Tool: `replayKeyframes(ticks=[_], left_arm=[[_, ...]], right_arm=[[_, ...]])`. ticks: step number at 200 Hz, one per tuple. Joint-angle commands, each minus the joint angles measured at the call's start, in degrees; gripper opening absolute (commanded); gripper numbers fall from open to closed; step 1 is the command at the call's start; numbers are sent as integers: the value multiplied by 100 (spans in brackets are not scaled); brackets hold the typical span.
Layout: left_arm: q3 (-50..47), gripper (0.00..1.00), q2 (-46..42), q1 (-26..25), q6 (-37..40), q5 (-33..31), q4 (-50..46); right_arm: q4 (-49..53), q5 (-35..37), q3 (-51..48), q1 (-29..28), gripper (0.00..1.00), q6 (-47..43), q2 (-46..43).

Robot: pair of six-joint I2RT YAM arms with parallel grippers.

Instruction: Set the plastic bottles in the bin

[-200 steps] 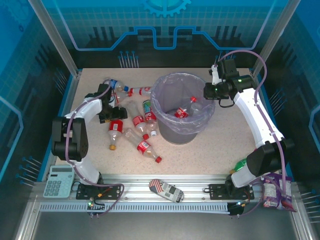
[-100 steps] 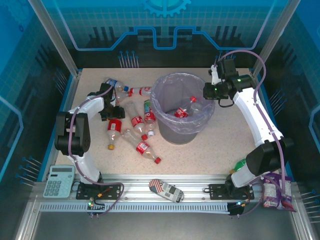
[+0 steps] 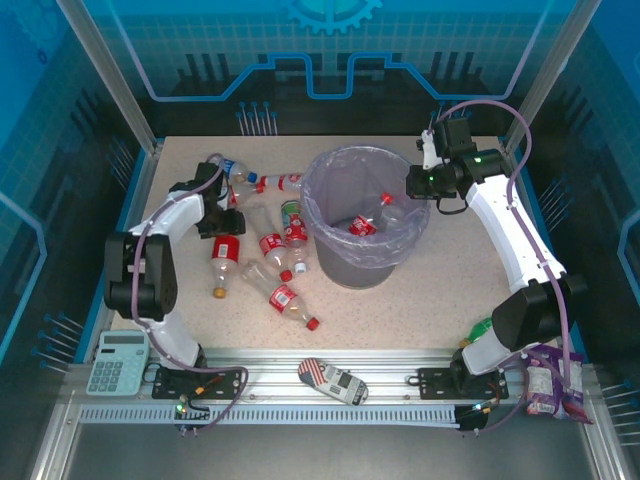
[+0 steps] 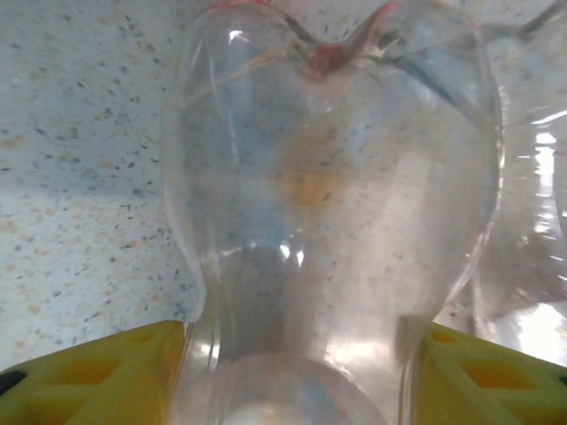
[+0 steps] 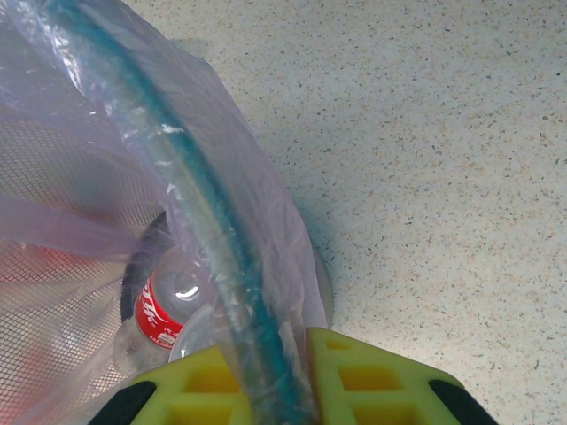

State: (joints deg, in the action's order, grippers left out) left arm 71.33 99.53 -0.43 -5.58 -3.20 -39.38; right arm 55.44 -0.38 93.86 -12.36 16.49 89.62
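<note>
"So, which step are you on?"

"Pickup. My left end effector point(image 4: 297, 372) is clenched on a clear bottle point(image 4: 328, 204). A yellow finger presses each flank of its pinched waist, and the bottle lies on the counter point(image 4: 80, 177)."

"Which way does it point?"

"Its long axis runs straight out ahead of the fingers, nearly flat on the surface. From the left wrist I cannot tell the cap end from the base, though a red patch shows at the far end. From above, an orange-ish cap point(image 3: 218, 293) lies on the near side of that end effector, so I judge the neck points back toward me."

"And the bin?"

"The bin point(image 3: 350, 270) stands off to the side of the left end effector, past the loose bottles point(image 3: 280, 245). My right end effector point(image 5: 279, 372) is clamped on its rim, lavender bag and all. Binned bottles point(image 3: 362, 226) lie inside, below those fingers."

"Next?"

"I'd say lift straight up to clear the neighbours, swing over the opening, then let go. A crushed bottle held lengthwise may droop or slip, so I'd go gently."
</note>
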Motion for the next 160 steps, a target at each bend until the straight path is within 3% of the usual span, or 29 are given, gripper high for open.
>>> replayKeyframes(ticks=[1, 63, 112, 160], left_arm=[[280, 61, -652, 12, 64, 47, -279], [1143, 58, -1830, 7, 47, 417, -434], [1102, 51, -2836, -268, -471, 926, 1394], [1046, 29, -2911, -1054, -816, 1224, 3311]], right_arm=[[214, -83, 98, -110, 17, -68, 117], [222, -59, 117, -111, 18, -63, 86], [204, -21, 80, -111, 18, -31, 46], [90, -147, 43, -113, 17, -6, 70]])
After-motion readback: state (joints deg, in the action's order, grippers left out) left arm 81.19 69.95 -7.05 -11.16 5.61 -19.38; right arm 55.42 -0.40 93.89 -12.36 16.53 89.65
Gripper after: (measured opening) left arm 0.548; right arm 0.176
